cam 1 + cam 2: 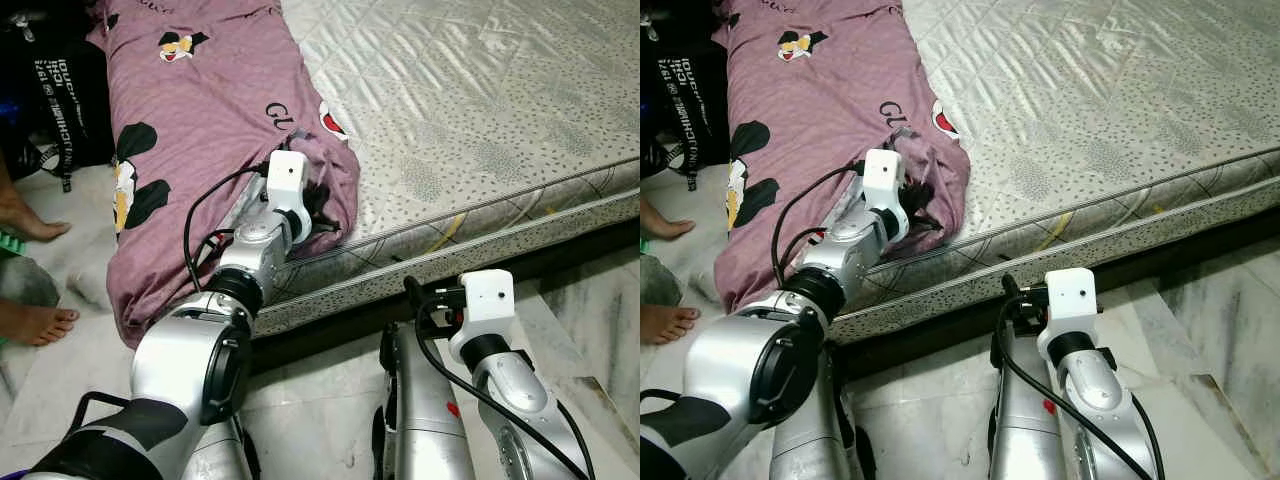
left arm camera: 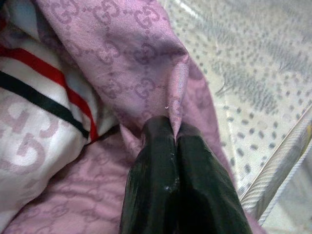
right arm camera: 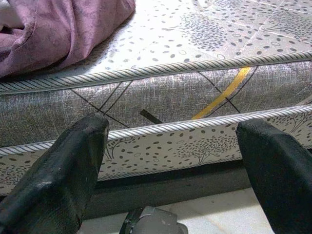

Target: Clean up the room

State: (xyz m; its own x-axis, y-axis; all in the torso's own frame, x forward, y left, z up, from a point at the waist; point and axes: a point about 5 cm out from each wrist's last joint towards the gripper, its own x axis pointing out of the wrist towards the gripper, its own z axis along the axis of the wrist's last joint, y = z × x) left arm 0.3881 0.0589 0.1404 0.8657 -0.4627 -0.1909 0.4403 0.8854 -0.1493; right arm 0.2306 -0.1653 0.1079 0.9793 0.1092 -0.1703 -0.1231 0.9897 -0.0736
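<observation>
left end effector (image 2: 175, 134) pinched closed on a fold of the purple blanket (image 1: 215, 110) at the mattress (image 1: 480, 130) edge.
the blanket lies along the left side of the mattress and hangs over its edge toward the floor (image 1: 330, 400). right end effector (image 3: 170, 161) hangs low before the mattress side, fingers spread wide, holding nothing. a person's bare feet (image 1: 35, 325) rest on the floor at the left, beside the blanket.

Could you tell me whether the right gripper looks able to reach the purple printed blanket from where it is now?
Probably yes. The right gripper is open, low beside the grey patterned mattress, with nothing between it and the purple printed blanket, which the left gripper grips.
</observation>
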